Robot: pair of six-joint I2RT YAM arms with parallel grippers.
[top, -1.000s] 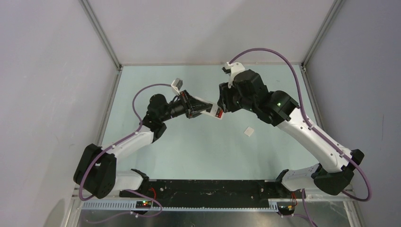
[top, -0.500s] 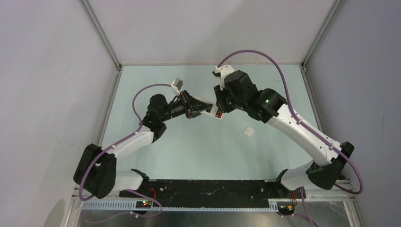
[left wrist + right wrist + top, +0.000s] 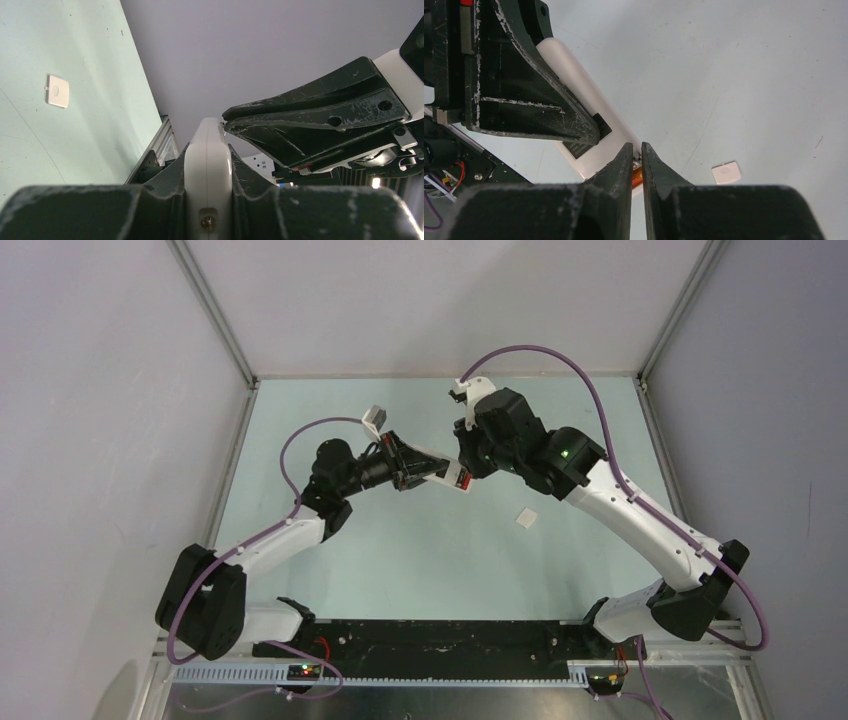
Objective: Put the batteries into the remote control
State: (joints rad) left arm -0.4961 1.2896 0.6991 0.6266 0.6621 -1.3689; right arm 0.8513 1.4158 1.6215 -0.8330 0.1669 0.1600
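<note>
My left gripper (image 3: 418, 469) is shut on the white remote control (image 3: 447, 473) and holds it flat above the table; its jaws clamp both flat faces in the left wrist view (image 3: 208, 165). My right gripper (image 3: 466, 470) is shut, with its fingertips (image 3: 628, 152) pressed at the remote's (image 3: 574, 75) open end. The orange-red battery (image 3: 637, 176) shows through the narrow gap behind the tips, lying in the remote's end. The dark battery is hidden.
A small white square cover piece (image 3: 525, 517) lies on the pale green table to the right of the grippers; it also shows in the left wrist view (image 3: 57, 91) and the right wrist view (image 3: 726, 172). Grey walls enclose the table on three sides.
The right arm swung left and closed in on the remote's end between one second and half a second ago; since then it has held still. The left arm has not moved.
</note>
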